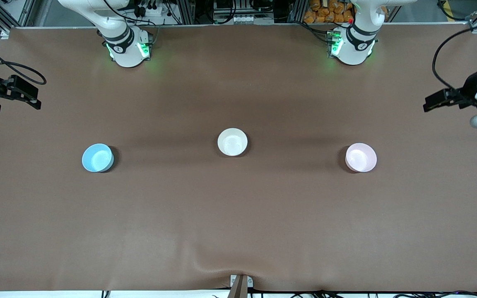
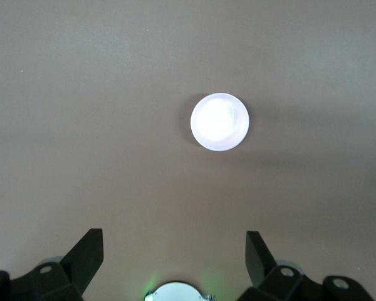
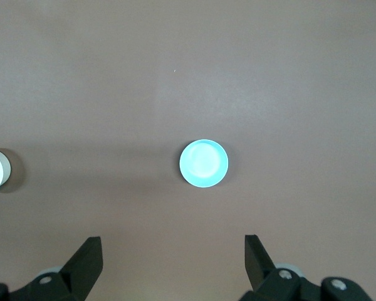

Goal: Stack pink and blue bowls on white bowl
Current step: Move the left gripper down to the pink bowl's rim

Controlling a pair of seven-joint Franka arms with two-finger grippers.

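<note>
3 bowls sit apart on the table (image 1: 238, 223) — white bowl (image 1: 232, 142) central, blue bowl (image 1: 97, 157) toward the right arm's end, pink bowl (image 1: 360, 157) toward the left's. Left gripper (image 2: 174, 254) and right gripper (image 3: 173, 256) hang high, fingers spread, holding nothing.

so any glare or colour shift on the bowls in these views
Left wrist view: the pink bowl is blown out to near white, its tint barely showing, between the open left claw. Right wrist view: the blue bowl reads cyan with mild sheen, right claw open. Front view: colours look true, and each bowl casts a soft shadow on the table.
</note>
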